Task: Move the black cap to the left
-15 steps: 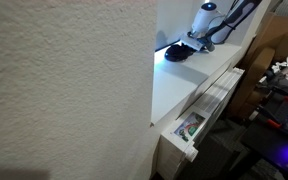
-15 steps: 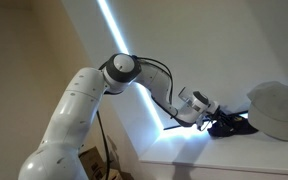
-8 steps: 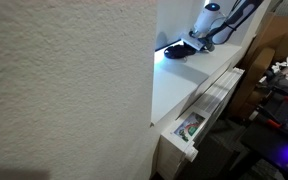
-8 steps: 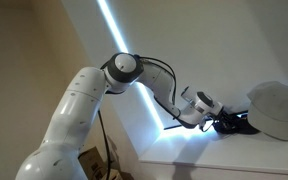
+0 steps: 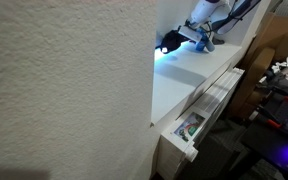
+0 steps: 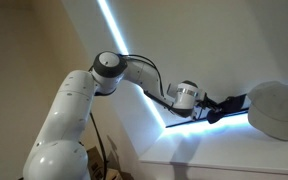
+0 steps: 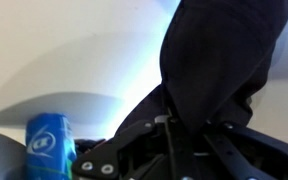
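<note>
The gripper [image 7: 169,120] is holding the black cap [image 7: 224,50]: in the wrist view the dark fabric is filling the space above the fingers, so the jaws are, as far as I can judge, closing narrowly on its edge. In an exterior view the black cap [image 5: 168,42] is hanging at the gripper [image 5: 189,36], seemingly just above the white surface [image 5: 184,85], near the wall. The blue item [image 7: 49,145] is standing just beside the gripper, low in the wrist view. For doing this step well, I think the arm should be carrying the cap low and slowly to the left and passing clear of the blue item. It should be lowering the cap flat on the surface, away from its front edge, before the jaws are opening.
</note>
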Available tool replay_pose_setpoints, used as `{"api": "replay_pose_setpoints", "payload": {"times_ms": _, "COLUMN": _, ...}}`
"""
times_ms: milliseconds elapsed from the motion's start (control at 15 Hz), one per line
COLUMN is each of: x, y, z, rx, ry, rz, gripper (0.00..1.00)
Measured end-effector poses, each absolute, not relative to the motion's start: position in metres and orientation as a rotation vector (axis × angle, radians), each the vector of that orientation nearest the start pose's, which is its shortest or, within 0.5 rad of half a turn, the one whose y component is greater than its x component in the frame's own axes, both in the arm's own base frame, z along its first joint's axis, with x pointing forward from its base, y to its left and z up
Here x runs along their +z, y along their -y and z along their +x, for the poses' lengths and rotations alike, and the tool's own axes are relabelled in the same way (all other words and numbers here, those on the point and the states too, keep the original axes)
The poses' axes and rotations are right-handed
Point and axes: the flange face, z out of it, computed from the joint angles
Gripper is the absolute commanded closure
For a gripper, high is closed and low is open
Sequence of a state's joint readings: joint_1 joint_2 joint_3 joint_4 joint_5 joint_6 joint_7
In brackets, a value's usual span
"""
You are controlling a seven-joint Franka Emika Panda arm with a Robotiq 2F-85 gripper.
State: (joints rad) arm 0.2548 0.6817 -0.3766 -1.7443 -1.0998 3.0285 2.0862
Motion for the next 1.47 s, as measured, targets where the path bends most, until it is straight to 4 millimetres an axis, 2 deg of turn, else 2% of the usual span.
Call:
{"api": "replay_pose_setpoints", "payload": {"times_ms": 200, "x": 0.310, "y": -0.060, "z": 0.676, "rx": -1.330, "ry": -1.128, "rz": -2.529, "gripper": 0.99}}
{"api": "replay_pose_setpoints", "payload": {"times_ms": 333, "x": 0.346, "y": -0.099, "z": 0.659, "rx": -1.342, "ry": -0.959, "rz": -2.519, "gripper": 0.99}}
{"api": "replay_pose_setpoints", "payload": {"times_ms": 400, "x": 0.358, "y": -0.121, "z": 0.647, "rx": -1.320, "ry": -0.881, "rz": -2.520, "gripper": 0.99}}
{"api": "replay_pose_setpoints", "payload": {"times_ms": 533, "x": 0.366, "y": -0.167, "z": 0.623, "rx": -1.247, "ry": -0.745, "rz": -2.542, "gripper": 0.99}}
{"api": "replay_pose_setpoints", "payload": {"times_ms": 733, "x": 0.350, "y": -0.239, "z": 0.595, "rx": -1.099, "ry": -0.572, "rz": -2.589, "gripper": 0.99}}
{"api": "replay_pose_setpoints", "payload": {"times_ms": 933, "x": 0.318, "y": -0.303, "z": 0.569, "rx": -0.932, "ry": -0.403, "rz": -2.646, "gripper": 0.99}}
{"api": "replay_pose_setpoints", "payload": {"times_ms": 1000, "x": 0.305, "y": -0.320, "z": 0.562, "rx": -0.871, "ry": -0.348, "rz": -2.670, "gripper": 0.70}}
{"api": "replay_pose_setpoints", "payload": {"times_ms": 1067, "x": 0.291, "y": -0.335, "z": 0.556, "rx": -0.807, "ry": -0.302, "rz": -2.699, "gripper": 0.93}}
{"api": "replay_pose_setpoints", "payload": {"times_ms": 1200, "x": 0.265, "y": -0.353, "z": 0.548, "rx": -0.678, "ry": -0.252, "rz": -2.765, "gripper": 0.80}}
{"api": "replay_pose_setpoints", "payload": {"times_ms": 1267, "x": 0.260, "y": -0.355, "z": 0.549, "rx": -0.655, "ry": -0.241, "rz": -2.769, "gripper": 0.73}}
{"api": "replay_pose_setpoints", "payload": {"times_ms": 1333, "x": 0.259, "y": -0.355, "z": 0.551, "rx": -0.652, "ry": -0.239, "rz": -2.766, "gripper": 0.70}}
{"api": "replay_pose_setpoints", "payload": {"times_ms": 1467, "x": 0.260, "y": -0.351, "z": 0.555, "rx": -0.658, "ry": -0.246, "rz": -2.764, "gripper": 0.70}}
